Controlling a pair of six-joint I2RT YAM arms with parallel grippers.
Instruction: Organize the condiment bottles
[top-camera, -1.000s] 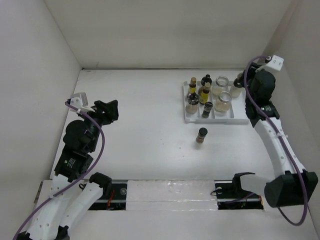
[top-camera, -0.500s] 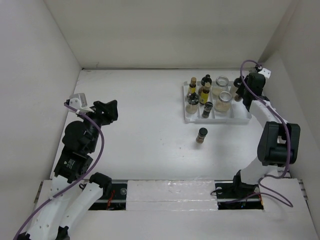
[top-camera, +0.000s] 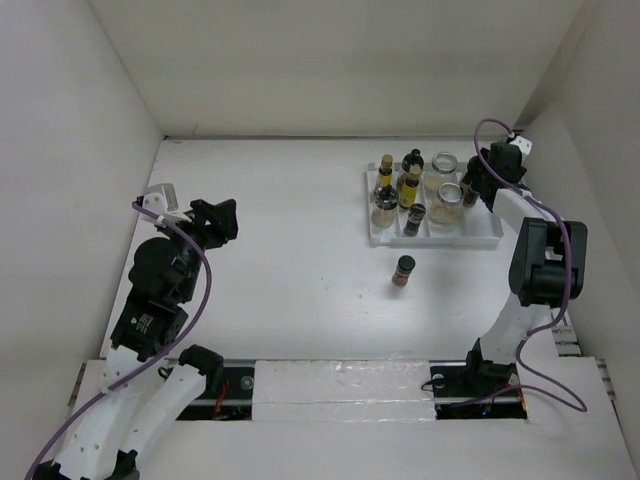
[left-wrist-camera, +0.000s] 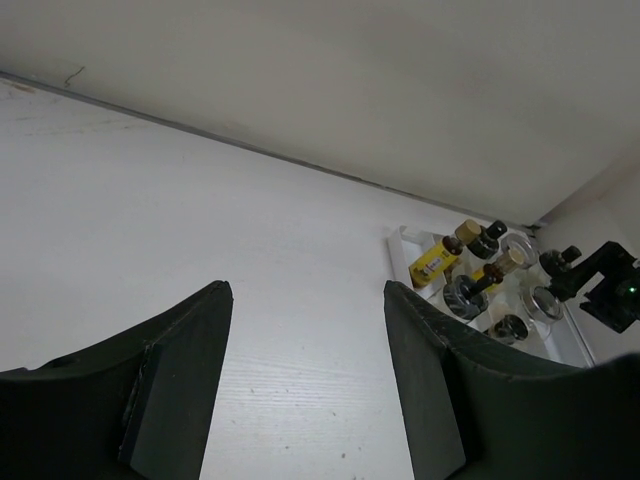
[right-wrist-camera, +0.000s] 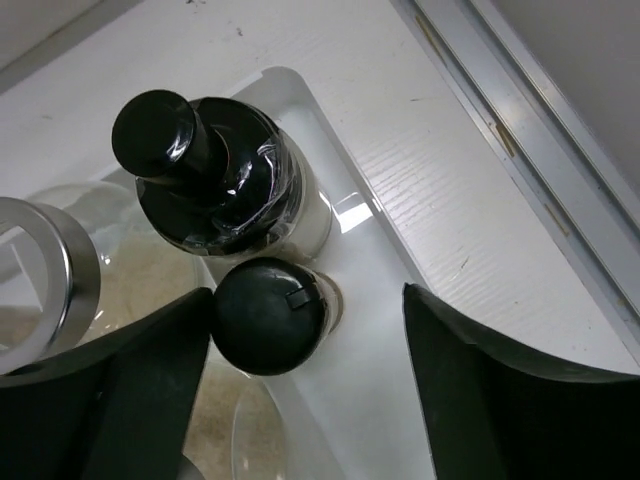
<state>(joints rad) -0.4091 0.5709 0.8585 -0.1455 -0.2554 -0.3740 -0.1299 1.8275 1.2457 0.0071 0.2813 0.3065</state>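
The white divided tray (top-camera: 483, 230) at the back right holds several condiment bottles: slim yellow-oil bottles (top-camera: 385, 170), silver-lidded pale jars (top-camera: 450, 196) and dark-capped ones. One brown spice jar with a black cap (top-camera: 404, 270) stands alone on the table in front of the tray. My right gripper (top-camera: 476, 184) is open over the tray's right compartment. In the right wrist view its fingers (right-wrist-camera: 305, 300) straddle a small black-capped jar (right-wrist-camera: 268, 315), which is against the left finger, with a wide gap on the right. My left gripper (top-camera: 215, 222) is open and empty at the far left.
A larger bottle with a black pourer top (right-wrist-camera: 215, 175) stands just behind the small jar, and a silver-lidded jar (right-wrist-camera: 35, 270) is to its left. The side wall runs close along the tray's right (right-wrist-camera: 520, 110). The left wrist view shows the tray (left-wrist-camera: 400, 238) far off.
My right arm has leaned forward and swung its gripper down to the tray's right compartment, around the small black-capped jar. The left arm and the lone jar have not moved.
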